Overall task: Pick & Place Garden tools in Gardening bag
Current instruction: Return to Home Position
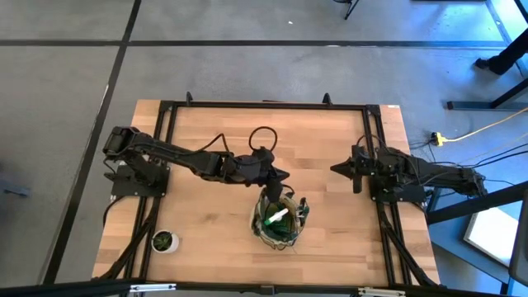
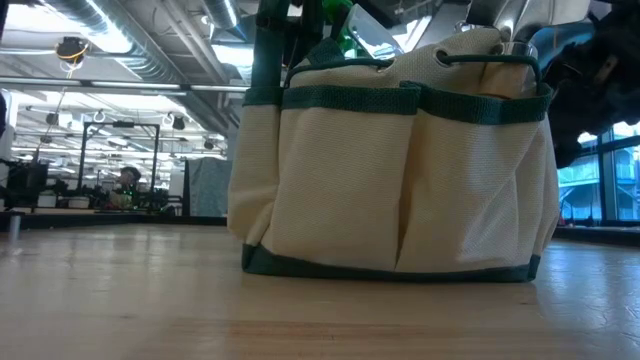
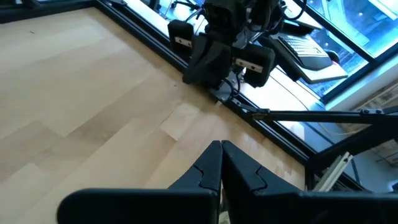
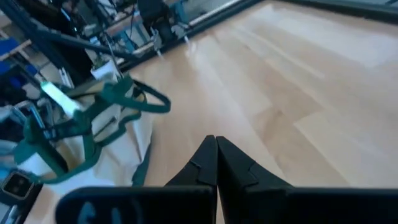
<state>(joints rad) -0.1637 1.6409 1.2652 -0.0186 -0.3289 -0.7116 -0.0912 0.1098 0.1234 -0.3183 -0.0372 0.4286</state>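
The gardening bag (image 1: pixel 279 221), a khaki tote with green trim, stands upright on its base near the table's near edge; it also fills the low view (image 2: pixel 400 170) and shows in the right wrist view (image 4: pixel 93 137). Garden tools stick out of its open top, among them a green spray bottle with a white trigger (image 1: pixel 275 217). My left gripper (image 1: pixel 285 175) is shut and hovers just beyond the bag's far side, clear of it. My right gripper (image 1: pixel 334 169) is shut and drawn back near its base at the table's right. Both hold nothing (image 3: pixel 221 152) (image 4: pixel 216 146).
A small potted plant (image 1: pixel 165 240) stands at the near left corner. A black cable loop (image 1: pixel 262 136) rises from my left arm's wrist. Dark frame rails (image 1: pixel 264 106) run along the table's edges. Bare wood lies between bag and right arm.
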